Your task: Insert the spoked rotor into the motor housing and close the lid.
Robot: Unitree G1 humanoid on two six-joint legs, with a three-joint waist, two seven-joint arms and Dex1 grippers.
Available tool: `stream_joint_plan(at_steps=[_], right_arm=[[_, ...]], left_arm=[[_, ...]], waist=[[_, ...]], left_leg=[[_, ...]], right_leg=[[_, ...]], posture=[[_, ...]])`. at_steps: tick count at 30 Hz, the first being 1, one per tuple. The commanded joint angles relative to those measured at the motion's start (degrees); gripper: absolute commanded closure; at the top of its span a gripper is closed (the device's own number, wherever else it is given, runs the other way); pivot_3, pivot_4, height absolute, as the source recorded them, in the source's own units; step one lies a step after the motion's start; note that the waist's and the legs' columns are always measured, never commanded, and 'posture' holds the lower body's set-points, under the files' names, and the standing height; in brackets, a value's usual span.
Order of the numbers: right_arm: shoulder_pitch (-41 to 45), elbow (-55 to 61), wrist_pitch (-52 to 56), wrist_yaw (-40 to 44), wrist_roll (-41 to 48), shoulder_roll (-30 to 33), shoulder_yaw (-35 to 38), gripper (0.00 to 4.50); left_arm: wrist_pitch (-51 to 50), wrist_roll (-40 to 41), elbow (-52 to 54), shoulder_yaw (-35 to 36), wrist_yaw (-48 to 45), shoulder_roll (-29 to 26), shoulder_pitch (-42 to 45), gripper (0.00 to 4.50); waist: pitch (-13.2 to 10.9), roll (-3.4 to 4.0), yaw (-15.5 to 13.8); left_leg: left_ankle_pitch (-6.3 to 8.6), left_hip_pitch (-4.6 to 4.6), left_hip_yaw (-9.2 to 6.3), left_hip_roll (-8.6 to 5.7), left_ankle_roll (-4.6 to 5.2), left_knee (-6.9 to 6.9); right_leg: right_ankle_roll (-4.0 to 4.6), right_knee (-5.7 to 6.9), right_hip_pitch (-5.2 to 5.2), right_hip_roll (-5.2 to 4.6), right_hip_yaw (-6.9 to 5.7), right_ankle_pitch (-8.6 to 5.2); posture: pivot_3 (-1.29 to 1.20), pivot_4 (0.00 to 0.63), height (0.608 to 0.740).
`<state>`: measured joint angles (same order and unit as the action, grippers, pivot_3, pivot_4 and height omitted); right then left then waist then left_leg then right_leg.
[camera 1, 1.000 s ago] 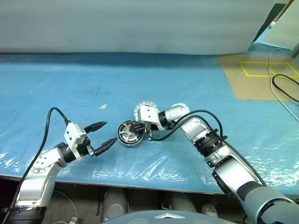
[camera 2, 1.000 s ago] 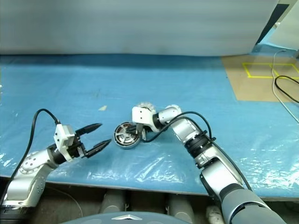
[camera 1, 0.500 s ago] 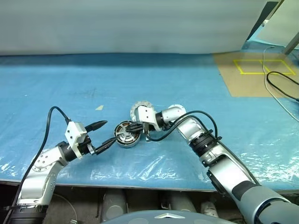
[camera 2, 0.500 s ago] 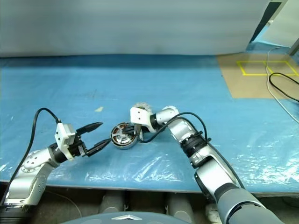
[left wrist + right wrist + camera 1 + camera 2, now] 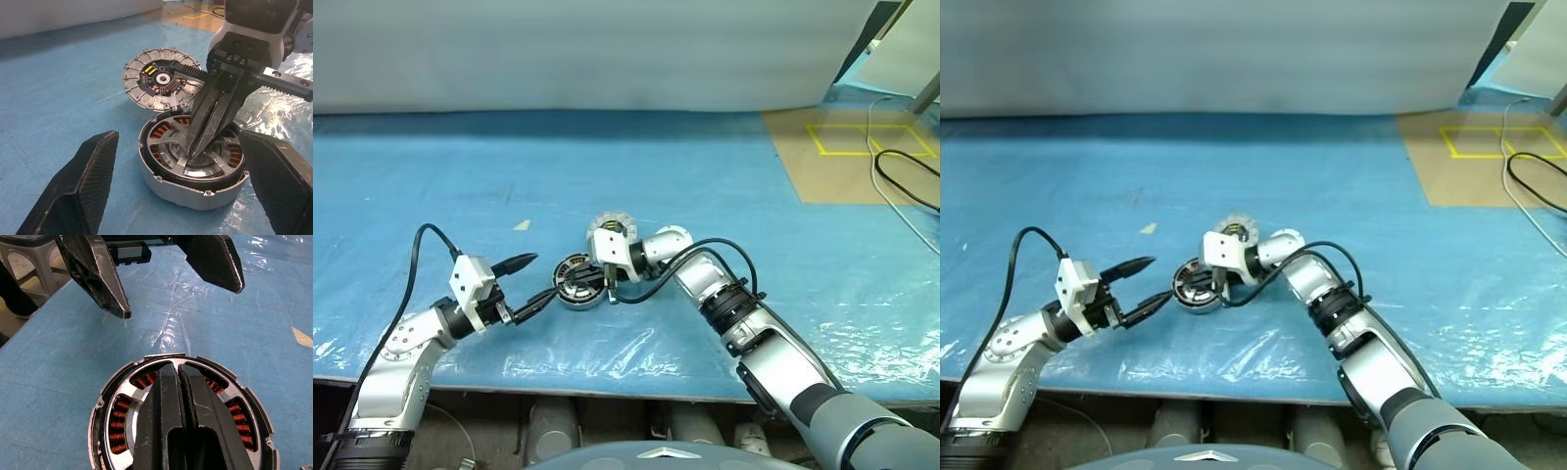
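You have no readable brand or writing on the rotor; it sits in the motor housing on the blue table, toward the near edge, about midway along it. Your right gripper is clenched, empty, its tips pressed down on the rotor's hub. The lid lies just behind the rotor, toward the far edge, rims almost touching; no legible markings there either. Your left gripper is released, jaws spread wide, hovering just beside the rotor's left side, not touching.
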<state>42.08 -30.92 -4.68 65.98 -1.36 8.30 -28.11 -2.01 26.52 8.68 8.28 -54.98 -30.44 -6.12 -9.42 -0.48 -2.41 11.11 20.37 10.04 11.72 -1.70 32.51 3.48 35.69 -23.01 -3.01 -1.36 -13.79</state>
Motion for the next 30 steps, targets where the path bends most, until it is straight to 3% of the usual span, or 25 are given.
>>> stream_joint_plan(at_steps=[1,9,15,18,24,30], right_arm=[[-1.23,-4.95,-1.83,-1.13,-5.73,1.49,-3.50,4.48],[-1.10,-8.60,-10.22,-7.17,-17.44,4.23,-10.98,4.48],[-0.73,-10.47,-8.39,-8.09,-16.22,3.18,-9.96,4.48],[-0.79,-9.87,-7.02,-6.36,-13.73,3.17,-8.44,4.48],[-0.22,-0.42,-0.75,-0.46,-0.58,1.23,1.06,4.48],[-0.34,10.17,4.60,4.40,6.75,4.20,6.23,4.48]], left_arm=[[0.15,0.55,1.77,0.47,0.21,-0.13,-0.42,0.36],[0.21,0.56,1.81,0.31,0.82,0.09,-0.17,0.36],[0.09,0.44,1.80,0.02,1.00,0.33,0.16,0.36],[0.15,0.41,1.52,-0.11,0.83,0.40,0.49,0.36],[0.09,0.40,0.93,-0.41,0.54,0.53,1.83,0.36],[-0.10,0.56,-0.08,-0.93,-0.81,-0.06,3.27,0.36]], waist=[[0.00,0.00,0.00],[0.13,0.10,-0.01],[0.26,0.30,0.06],[0.26,0.30,0.04],[0.21,0.26,-0.22],[0.23,0.17,-0.13]], left_leg=[[0.00,-0.18,-0.01,0.00,0.00,-0.04],[0.01,-0.89,-0.06,-0.03,0.00,-0.20],[0.02,-1.33,-0.06,-0.06,0.01,-0.41],[0.03,-1.35,-0.06,-0.07,0.01,-0.43],[0.03,-1.03,-0.06,-0.12,0.02,-0.42],[-0.04,0.33,-0.01,-0.03,0.04,-0.21]], right_leg=[[-0.01,0.00,0.13,0.00,0.04,0.00],[-0.35,-0.03,0.70,-0.01,0.14,-0.21],[-0.49,-0.03,0.87,-0.01,0.23,-0.28],[-0.49,-0.05,0.87,-0.01,0.23,-0.29],[-0.50,-0.22,0.73,-0.03,0.28,-0.29],[0.01,-0.24,-0.32,0.02,0.16,0.13]], posture=[[0.00,0.150,0.740],[0.00,0.150,0.740],[0.00,0.150,0.740],[0.00,0.150,0.740],[0.00,0.150,0.740],[0.00,0.150,0.740]])
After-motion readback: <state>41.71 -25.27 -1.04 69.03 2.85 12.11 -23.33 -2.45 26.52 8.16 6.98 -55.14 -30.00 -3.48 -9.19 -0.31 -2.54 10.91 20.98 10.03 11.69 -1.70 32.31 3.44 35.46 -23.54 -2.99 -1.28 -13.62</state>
